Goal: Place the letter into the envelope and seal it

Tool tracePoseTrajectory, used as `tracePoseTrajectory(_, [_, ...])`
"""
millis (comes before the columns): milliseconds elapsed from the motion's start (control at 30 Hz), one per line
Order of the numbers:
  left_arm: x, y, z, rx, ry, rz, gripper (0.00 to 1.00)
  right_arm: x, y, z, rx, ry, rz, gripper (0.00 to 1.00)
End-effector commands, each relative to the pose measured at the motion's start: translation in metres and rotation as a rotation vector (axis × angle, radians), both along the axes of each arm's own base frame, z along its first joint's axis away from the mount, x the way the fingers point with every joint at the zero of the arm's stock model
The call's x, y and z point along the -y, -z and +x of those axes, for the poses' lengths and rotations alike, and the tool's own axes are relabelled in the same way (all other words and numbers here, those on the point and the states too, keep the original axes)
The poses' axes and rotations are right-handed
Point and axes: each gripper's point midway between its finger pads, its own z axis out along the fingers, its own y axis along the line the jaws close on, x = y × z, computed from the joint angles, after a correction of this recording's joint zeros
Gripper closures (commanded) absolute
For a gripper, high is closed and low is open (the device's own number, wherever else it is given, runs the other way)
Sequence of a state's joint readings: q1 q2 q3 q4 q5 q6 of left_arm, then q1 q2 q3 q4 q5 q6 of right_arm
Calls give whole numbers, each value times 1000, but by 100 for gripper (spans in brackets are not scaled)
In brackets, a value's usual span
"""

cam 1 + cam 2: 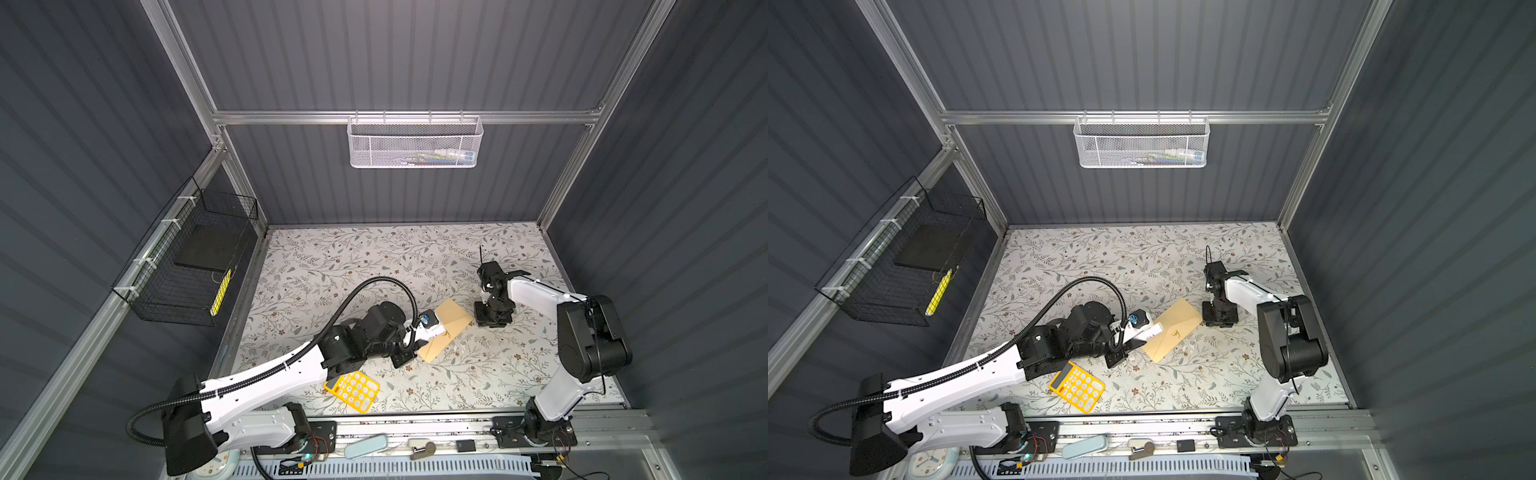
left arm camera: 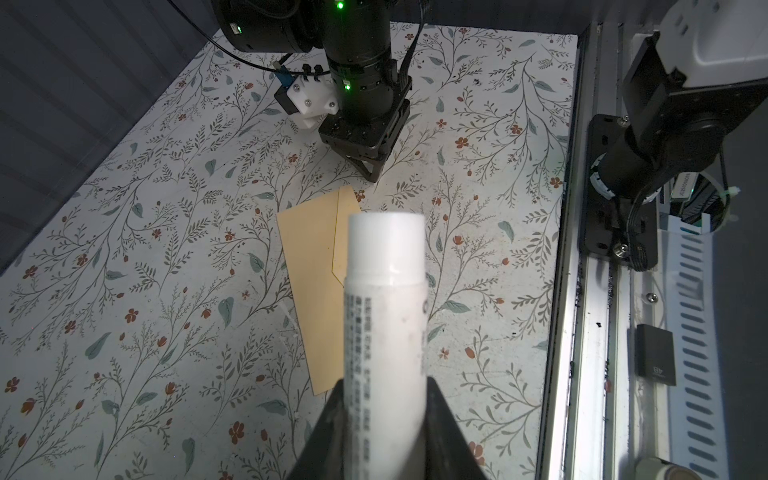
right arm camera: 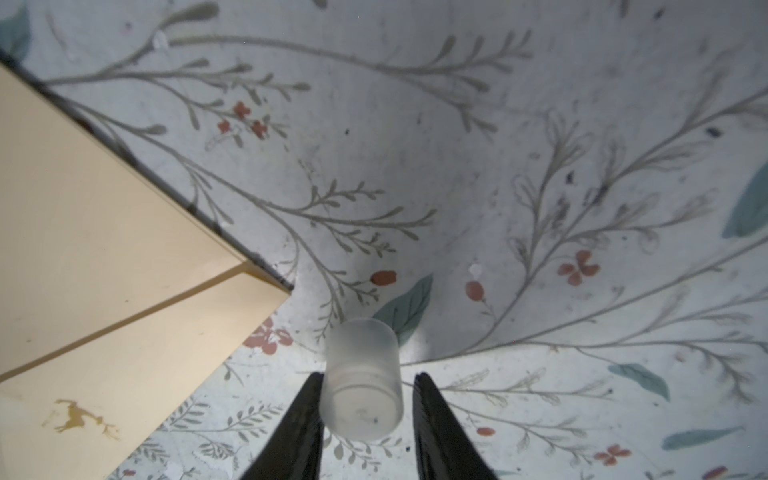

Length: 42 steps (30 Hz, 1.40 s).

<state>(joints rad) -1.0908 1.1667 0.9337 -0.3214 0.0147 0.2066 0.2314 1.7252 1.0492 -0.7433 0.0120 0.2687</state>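
the tan kraft-paper rectangular envelope (image 1: 451,328) lies flat on the floral-patterned worktop (image 1: 374,266), its triangular flap folded down over the body. no thin white paper letter shows anywhere, so it is probably inside the envelope and that step looks done. the left tool (image 2: 384,386) is clamped on a white plastic glue-stick tube (image 2: 384,291), apparently uncapped, whose tip hangs over the envelope's edge. the right tool (image 3: 368,374), just beside a corner of the envelope, has its jaws apart around a small frosted translucent cap (image 3: 361,386) on the worktop, with a gap on one side, so no grip yet. whether glue holds the flap cannot be told. sealing seems unfinished.
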Motion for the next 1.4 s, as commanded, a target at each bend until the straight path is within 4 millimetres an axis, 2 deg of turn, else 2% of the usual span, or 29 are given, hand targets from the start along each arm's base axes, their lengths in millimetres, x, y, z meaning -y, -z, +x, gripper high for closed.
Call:
tracePoseTrajectory(0, [-1,-6,0,6,-12,-19,91,3,0,2,-1,7,-13,64])
tracePoseTrajectory(433, [3,-2,-1,-11,-8,-19,90,4,-6,2,4,4,-17,66])
tracePoseTrajectory(1033, [8,2,-2,-30,-2,-33,91,5,-13,0,14,1,-19,73])
tracePoseTrajectory(1367, [17,6,2,-57,-21,-74,91,0,-35,-6,74,-8,28,75])
